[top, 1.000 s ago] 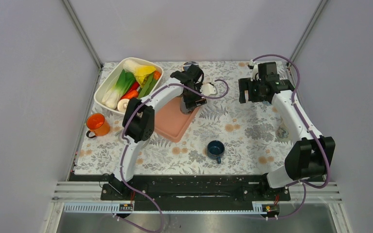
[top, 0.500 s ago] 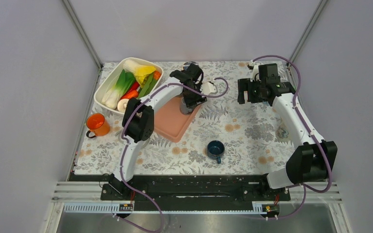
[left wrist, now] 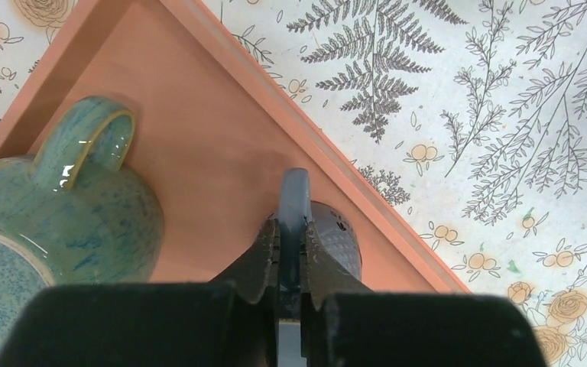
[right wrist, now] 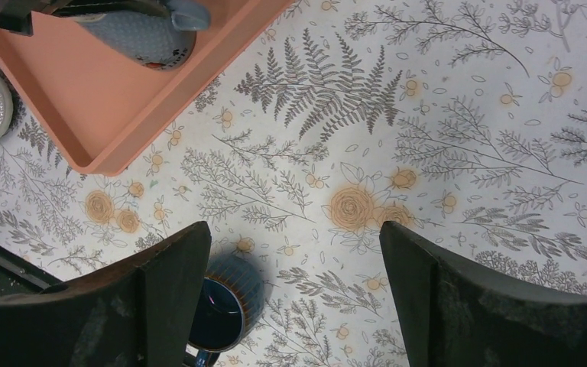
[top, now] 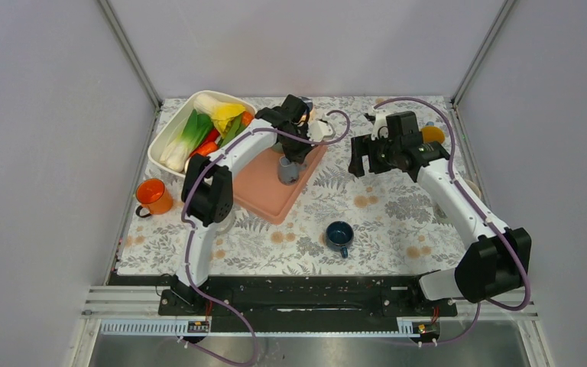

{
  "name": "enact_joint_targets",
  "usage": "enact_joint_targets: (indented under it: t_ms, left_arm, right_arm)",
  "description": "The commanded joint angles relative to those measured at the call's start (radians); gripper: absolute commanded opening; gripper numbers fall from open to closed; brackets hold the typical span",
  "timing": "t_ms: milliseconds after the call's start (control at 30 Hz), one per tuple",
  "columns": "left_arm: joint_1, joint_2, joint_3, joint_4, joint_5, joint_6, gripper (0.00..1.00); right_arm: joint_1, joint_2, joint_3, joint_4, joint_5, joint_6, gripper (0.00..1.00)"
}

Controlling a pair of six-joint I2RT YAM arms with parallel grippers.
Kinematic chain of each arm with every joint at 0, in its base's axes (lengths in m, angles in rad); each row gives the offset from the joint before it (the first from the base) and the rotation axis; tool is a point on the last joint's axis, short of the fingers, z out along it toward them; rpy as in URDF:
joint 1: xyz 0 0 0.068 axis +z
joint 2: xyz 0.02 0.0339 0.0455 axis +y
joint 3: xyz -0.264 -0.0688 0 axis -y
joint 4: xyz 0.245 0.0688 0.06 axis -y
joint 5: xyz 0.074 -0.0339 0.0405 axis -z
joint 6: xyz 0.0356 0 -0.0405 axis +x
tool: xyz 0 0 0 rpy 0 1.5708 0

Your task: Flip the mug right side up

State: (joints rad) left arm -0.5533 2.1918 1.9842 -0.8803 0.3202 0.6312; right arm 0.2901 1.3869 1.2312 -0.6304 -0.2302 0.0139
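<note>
The grey mug (top: 288, 170) is on the pink tray (top: 264, 200), tilted, and its opening does not show. My left gripper (top: 291, 155) is shut on its handle. In the left wrist view the blue-grey handle (left wrist: 295, 195) is pinched between the left gripper (left wrist: 292, 229) jaws, with the dotted mug body (left wrist: 335, 241) just behind them. The right wrist view has the grey mug (right wrist: 141, 34) at its top left corner. My right gripper (top: 365, 157) hovers open over the tablecloth to the right of the tray, and nothing is between the right gripper (right wrist: 292, 233) jaws.
A teal mug (left wrist: 61, 214) stands close behind the held mug. A dark blue mug (top: 340, 235) stands upright near the front. An orange mug (top: 153, 196) is at the left edge and a white bowl (top: 174, 126) of vegetables at the back left.
My left gripper has closed on the grey mug's handle and shifted the mug a little left on the tray. The right arm has swung left, toward the tray.
</note>
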Motion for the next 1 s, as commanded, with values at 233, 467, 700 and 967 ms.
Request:
enact_joint_targets:
  t_ms: [233, 467, 700, 967]
  left_arm:
    - [-0.011, 0.042, 0.068, -0.072, -0.012, 0.079, 0.25]
    - [-0.016, 0.087, 0.078, -0.065, -0.096, 0.092, 0.34]
    - [-0.016, 0.056, 0.073, -0.062, -0.079, 0.070, 0.00]
    - [0.042, -0.102, 0.042, 0.035, 0.024, -0.128, 0.00]
  right_arm:
    - [0.022, 0.006, -0.027, 0.066, -0.036, 0.027, 0.90]
    - [0.024, -0.003, -0.037, 0.066, -0.028, 0.023, 0.90]
    - [0.023, -0.017, -0.044, 0.066, -0.037, 0.026, 0.90]
    - [0.044, -0.123, -0.142, 0.151, -0.135, 0.035, 0.90]
